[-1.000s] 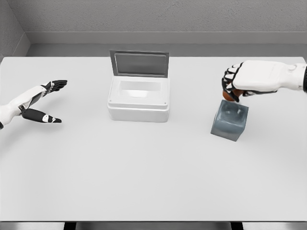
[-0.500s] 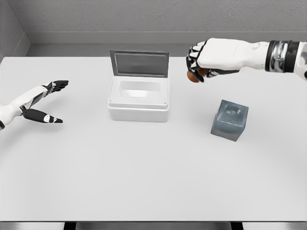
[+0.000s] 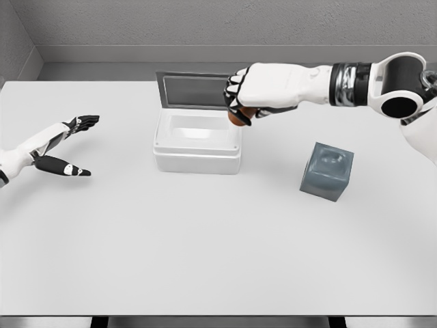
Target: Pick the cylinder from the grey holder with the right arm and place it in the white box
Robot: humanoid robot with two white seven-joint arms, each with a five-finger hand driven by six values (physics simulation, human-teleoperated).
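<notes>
I see my right hand (image 3: 247, 96) with its fingers (image 3: 233, 91) curled around the brown cylinder (image 3: 237, 118), above the right edge of the open white box (image 3: 196, 145). The grey holder (image 3: 327, 171) stands apart on the bench (image 3: 205, 239). My left hand (image 3: 61, 145) rests with spread fingers.

A broad white table (image 3: 205, 260) fills most of the view, its surface evenly lit with only soft shadows. Behind the table's far edge runs a strip of grey floor (image 3: 239, 70), and beyond that a grey textured wall (image 3: 225, 24). To the table's left, a 2nd grey wall (image 3: 13, 48) meets the first in a corner.
</notes>
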